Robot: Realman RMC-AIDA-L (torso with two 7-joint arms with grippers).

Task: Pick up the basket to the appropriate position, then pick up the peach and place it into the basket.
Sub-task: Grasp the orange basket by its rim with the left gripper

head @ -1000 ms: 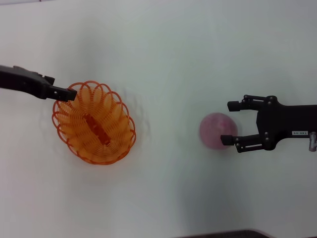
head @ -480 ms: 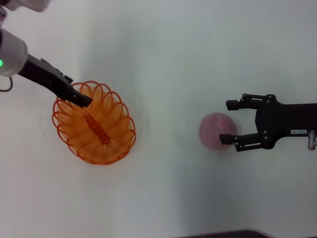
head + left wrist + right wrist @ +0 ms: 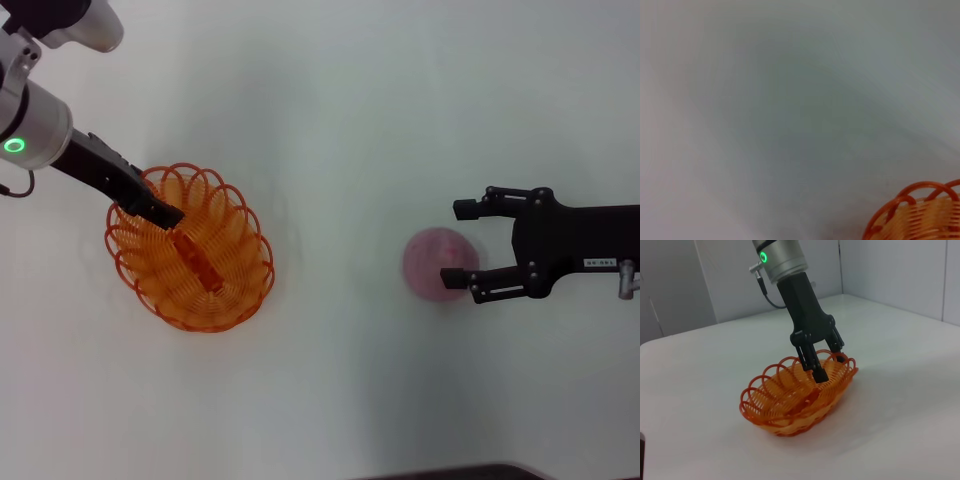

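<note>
Oval orange openwork basket of looped plastic [image 3: 190, 250] sits on the plain white tabletop [image 3: 340, 110], toward the robot's left side. Scalloped rim visible all round; basket upright in the right wrist view [image 3: 799, 395].

Left gripper [image 3: 163, 211] is angled down over the basket's far-left rim. In the right wrist view the left gripper [image 3: 827, 366] has its fingers straddling the rim wall, one inside the basket and one outside, set well apart. Contact with the rim: cannot tell. Left wrist view shows only a corner of the basket rim [image 3: 920, 212] and bare tabletop.

Round, dusty pink, matte peach [image 3: 437, 263] rests on the tabletop toward the robot's right, well apart from the basket.

Right gripper [image 3: 457, 243] hovers partly over the peach, fingers spread wide. One fingertip overlaps the peach's edge; the other lies beyond it on the far side. Nothing held.
</note>
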